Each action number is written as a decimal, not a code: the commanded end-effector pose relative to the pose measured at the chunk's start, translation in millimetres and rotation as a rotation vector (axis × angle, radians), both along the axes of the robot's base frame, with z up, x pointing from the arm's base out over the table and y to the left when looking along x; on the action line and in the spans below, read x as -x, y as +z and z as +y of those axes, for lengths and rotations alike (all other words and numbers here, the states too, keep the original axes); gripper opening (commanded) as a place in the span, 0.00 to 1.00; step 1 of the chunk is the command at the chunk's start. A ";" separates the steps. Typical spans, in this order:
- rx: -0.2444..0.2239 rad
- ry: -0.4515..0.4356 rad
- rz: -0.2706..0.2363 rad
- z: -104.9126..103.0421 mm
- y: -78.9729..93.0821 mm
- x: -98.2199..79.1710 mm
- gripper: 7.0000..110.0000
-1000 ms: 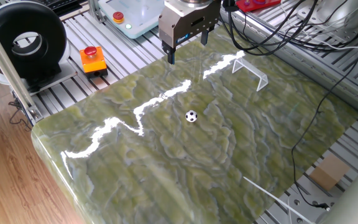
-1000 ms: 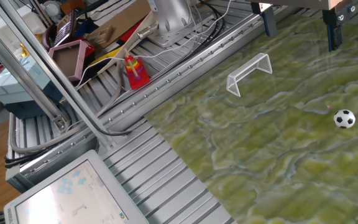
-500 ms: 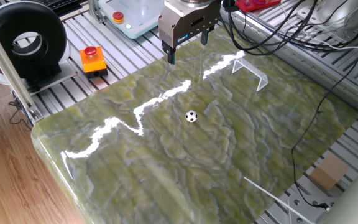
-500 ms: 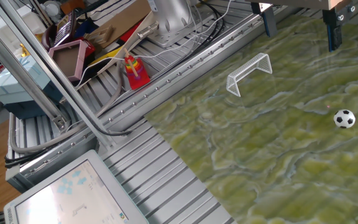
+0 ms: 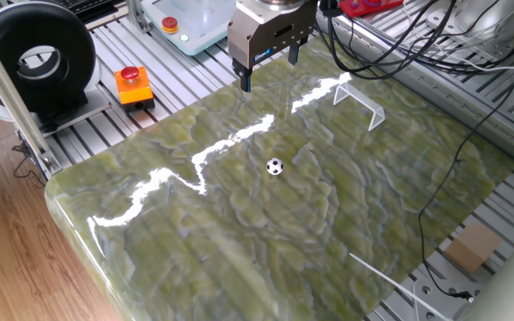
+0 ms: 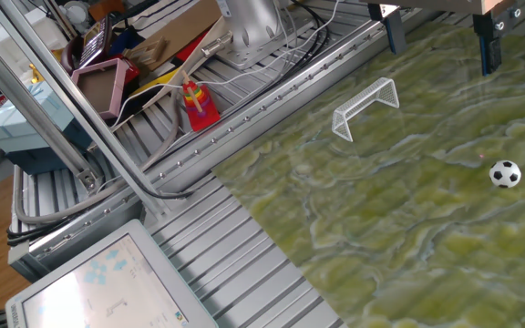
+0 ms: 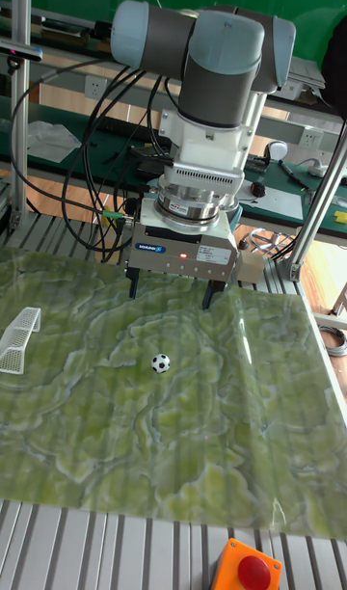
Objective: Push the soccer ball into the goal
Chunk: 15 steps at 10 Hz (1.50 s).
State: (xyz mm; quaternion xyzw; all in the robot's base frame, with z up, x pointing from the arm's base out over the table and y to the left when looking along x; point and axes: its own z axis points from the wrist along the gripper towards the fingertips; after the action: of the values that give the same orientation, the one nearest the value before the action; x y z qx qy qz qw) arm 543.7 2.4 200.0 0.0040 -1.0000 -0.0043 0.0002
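The soccer ball (image 5: 275,166) (image 6: 505,174) (image 7: 160,362), small and white with black patches, rests on the green marbled tabletop (image 5: 239,232). The goal (image 5: 359,101) (image 6: 366,107) (image 7: 19,339) is a small white frame with netting near one table edge, several ball-widths from the ball. My gripper (image 5: 269,67) (image 6: 440,44) (image 7: 170,289) hangs open over the back edge of the table. Its two dark fingers point down with nothing between them. It is well apart from the ball, behind it in the tall fixed view.
An orange box with a red button (image 5: 133,85) (image 7: 253,566) sits on the aluminium rails beside the table. A black round device (image 5: 34,58) stands at the far left. Cables (image 5: 400,45) run behind the goal, and a red toy with coloured rings lies near them.
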 end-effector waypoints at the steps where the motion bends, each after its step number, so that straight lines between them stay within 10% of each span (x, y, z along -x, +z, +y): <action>1: -0.018 -0.025 -0.090 6.2 0.8 -22.5 0.99; 2: -0.019 -0.025 -0.092 6.2 0.4 -22.8 0.99; 3: -0.023 -0.027 -0.093 7.0 0.4 -23.2 0.00; 15: -0.027 -0.022 -0.101 9.0 1.0 -25.0 0.00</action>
State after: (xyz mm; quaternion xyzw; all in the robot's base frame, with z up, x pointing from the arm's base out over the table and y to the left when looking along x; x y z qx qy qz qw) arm 567.4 9.3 199.7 -0.0057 -0.9988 -0.0119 -0.0476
